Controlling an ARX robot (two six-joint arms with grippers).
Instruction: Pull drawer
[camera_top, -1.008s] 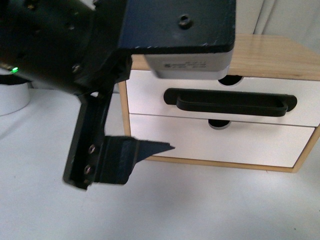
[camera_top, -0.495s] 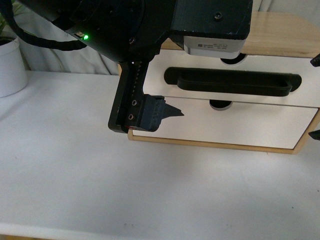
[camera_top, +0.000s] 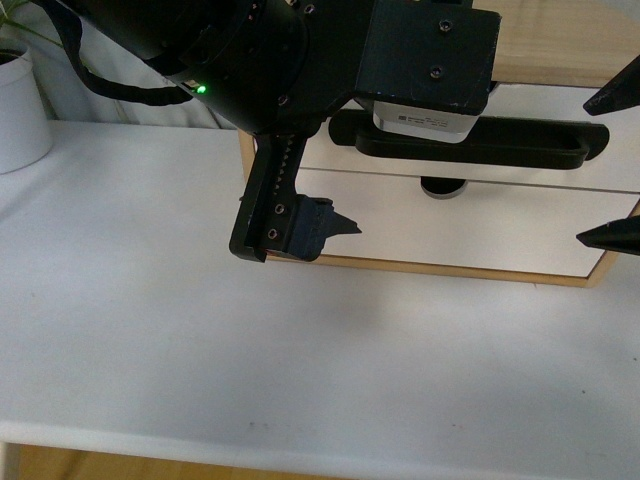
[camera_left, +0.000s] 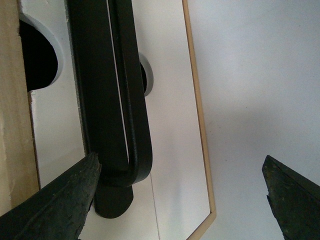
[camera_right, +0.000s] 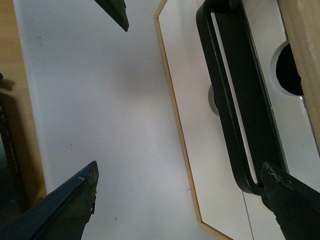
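White-fronted drawer with a long black bar handle sits uppermost in the small light-wood cabinet on the white table. The left gripper hangs by the handle's left end, fingers spread wide, gripping nothing. The right gripper, equally wide and empty, stands at the handle's right end.
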